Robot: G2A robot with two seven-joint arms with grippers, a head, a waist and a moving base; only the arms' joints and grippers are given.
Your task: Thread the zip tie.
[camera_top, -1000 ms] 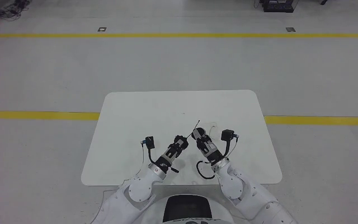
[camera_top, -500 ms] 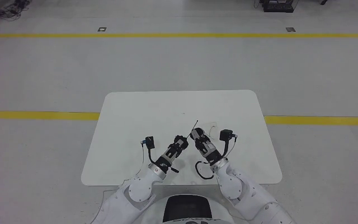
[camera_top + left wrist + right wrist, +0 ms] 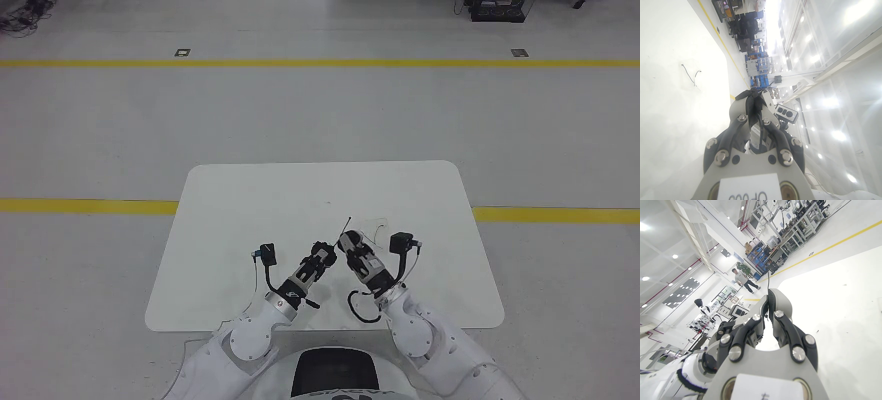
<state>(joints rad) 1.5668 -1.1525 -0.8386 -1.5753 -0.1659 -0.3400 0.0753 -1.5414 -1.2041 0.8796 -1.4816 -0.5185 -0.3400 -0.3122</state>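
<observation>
while the right gripper (image 3: 768, 300) grips the zip tie (image 3: 768, 279), its thin tail sticks straight out past the tips; the left gripper (image 3: 752, 94), clenched shut, sits at the tie's other end, in line with the tail

Left pincer (image 3: 753, 94) clamped; right pincer (image 3: 768, 298) clamped.

The zip tie (image 3: 768, 279) is mostly hidden between the closed fingers of the right end effector (image 3: 768, 298).

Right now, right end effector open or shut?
Shut: right end effector pinches a thin black zip tie, tail sticking out past the tips.
</observation>
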